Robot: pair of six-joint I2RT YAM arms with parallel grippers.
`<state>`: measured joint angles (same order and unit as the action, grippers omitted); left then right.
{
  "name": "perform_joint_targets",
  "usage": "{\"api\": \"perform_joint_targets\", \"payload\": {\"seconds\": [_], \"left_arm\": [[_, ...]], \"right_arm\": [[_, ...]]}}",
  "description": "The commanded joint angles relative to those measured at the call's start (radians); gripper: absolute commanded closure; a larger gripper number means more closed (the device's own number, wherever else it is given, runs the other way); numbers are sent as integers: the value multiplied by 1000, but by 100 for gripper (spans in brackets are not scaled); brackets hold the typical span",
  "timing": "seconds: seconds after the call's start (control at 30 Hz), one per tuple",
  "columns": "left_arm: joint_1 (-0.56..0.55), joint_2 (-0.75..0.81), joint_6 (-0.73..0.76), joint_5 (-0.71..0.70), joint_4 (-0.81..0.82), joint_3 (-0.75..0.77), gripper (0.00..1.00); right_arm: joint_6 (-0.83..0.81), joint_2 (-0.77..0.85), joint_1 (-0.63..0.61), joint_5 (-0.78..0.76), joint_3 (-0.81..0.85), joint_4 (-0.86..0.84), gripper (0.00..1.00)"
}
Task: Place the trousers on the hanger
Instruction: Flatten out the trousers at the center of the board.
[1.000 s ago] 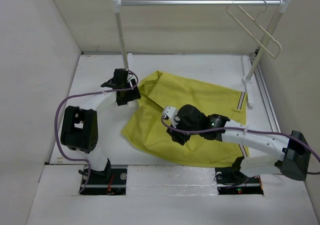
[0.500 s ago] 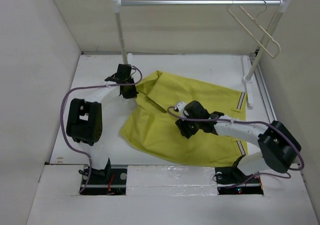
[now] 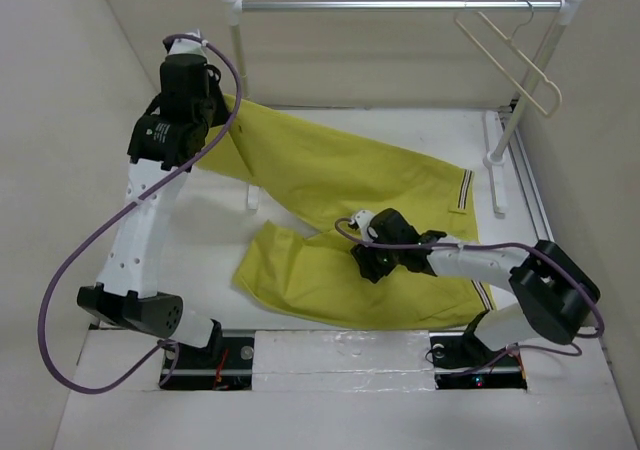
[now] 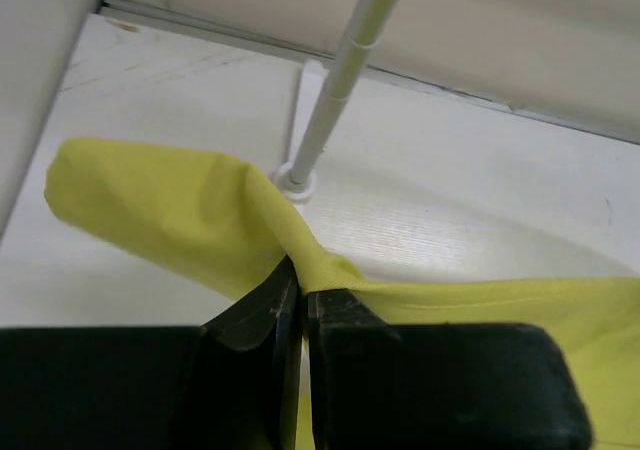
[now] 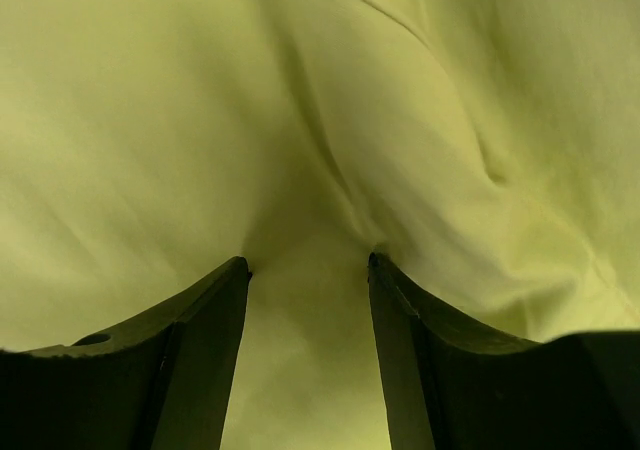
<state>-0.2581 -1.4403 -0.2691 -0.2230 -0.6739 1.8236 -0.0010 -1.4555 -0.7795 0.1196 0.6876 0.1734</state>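
Note:
The mustard-yellow trousers lie on the white table, with one leg drawn up toward the back left. My left gripper is raised beside the rail's left post and is shut on that leg's end; in the left wrist view its jaws pinch a fold of the trousers. My right gripper stands open, its fingertips pressed down into the lower leg, and yellow trousers fill the view around the right gripper. The cream hanger hangs on the rail at the far right. A striped tab marks the waistband.
A metal rail on white posts crosses the back of the table. The left post stands close behind the lifted cloth, and the right post's foot sits by the waistband. Walls close in on the left and right.
My left gripper shut on the trouser leg's end and rose toward the back left, pulling that leg out long. My right gripper came down to press on the cloth.

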Motion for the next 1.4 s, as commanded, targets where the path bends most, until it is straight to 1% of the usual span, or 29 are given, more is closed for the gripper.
{"api": "perform_joint_targets", "payload": {"seconds": [0.0, 0.07, 0.1, 0.23, 0.27, 0.37, 0.4, 0.43, 0.5, 0.53, 0.57, 0.6, 0.63, 0.67, 0.73, 0.77, 0.83, 0.87, 0.9, 0.93, 0.97, 1.0, 1.03, 1.1, 1.13, 1.2, 1.23, 1.3, 1.37], "left_arm": [[8, -15, 54, -107, -162, 118, 100], [8, -23, 60, -128, -205, 166, 100], [8, 0, 68, -121, -194, 152, 100], [39, 31, 90, -61, -187, 50, 100], [39, 31, 97, -53, -181, -16, 100], [53, -14, 45, -165, -144, -119, 100], [53, -50, 30, -197, -106, -141, 100], [100, -71, -4, -209, -80, -170, 93], [166, -145, -50, -214, -9, -190, 92], [240, -167, -79, -211, 5, -193, 90], [273, -192, -143, -204, 16, -193, 86], [305, -227, -171, -193, 36, -195, 82], [344, -242, -186, -176, 46, -190, 58], [356, -255, -206, -152, 50, -178, 39], [356, -270, -236, -125, 51, -132, 3], [356, -264, -234, -83, 56, -123, 1], [346, -227, -231, -59, 85, -116, 1], [327, -204, -220, -52, 100, -138, 2], [231, -136, -170, -49, 159, -179, 6], [191, -114, -160, -56, 166, -200, 11], [191, -114, -160, -49, 187, -234, 11], [98, -64, -145, -27, 210, -274, 12], [45, -43, -139, -19, 223, -347, 14], [-48, -7, -142, 31, 261, -424, 16], [-125, 0, -165, 34, 263, -478, 17], [-186, 18, -180, 66, 295, -538, 18], [-235, 23, -188, 74, 301, -587, 18], [-274, 37, -216, 80, 323, -627, 19], [-283, 47, -241, 100, 335, -675, 20]], "right_arm": [[39, 61, -9, -3, -52, 101, 43], [41, 125, -9, -3, -62, 135, 43], [39, 147, -9, -8, -65, 152, 43], [36, 248, -9, -40, -68, 230, 42], [27, 265, 6, -53, -68, 241, 42], [15, 296, 66, -55, -42, 270, 40], [-25, 299, 106, -52, -25, 282, 39], [-37, 305, 127, -51, -7, 293, 39], [-77, 313, 175, -48, 54, 322, 36], [-88, 317, 231, -43, 76, 330, 35], [-111, 319, 264, -41, 98, 340, 35], [-119, 317, 296, -43, 122, 339, 32], [-123, 314, 371, -41, 128, 330, 32], [-131, 298, 413, -26, 132, 322, 31], [-134, 273, 494, -17, 127, 273, 27], [-129, 256, 576, -3, 125, 255, 26], [-123, 204, 649, -4, 122, 198, 23], [-116, 186, 713, -6, 119, 157, 22], [-111, 137, 770, -17, 115, 120, 20], [-108, 120, 798, -21, 113, 101, 20], [-106, 119, 798, -17, 112, 84, 20], [-105, 80, 850, -5, 109, 65, 18], [-105, 58, 870, 12, 105, 45, 17], [-113, 14, 899, 78, 108, -1, 15], [-122, -27, 899, 95, 115, -6, 14], [-145, -61, 899, 135, 115, -17, 13], [-148, -87, 899, 167, 106, -29, 13], [-139, -97, 899, 228, 70, -60, 16], [-111, -71, 899, 262, 37, -92, 23]]}}
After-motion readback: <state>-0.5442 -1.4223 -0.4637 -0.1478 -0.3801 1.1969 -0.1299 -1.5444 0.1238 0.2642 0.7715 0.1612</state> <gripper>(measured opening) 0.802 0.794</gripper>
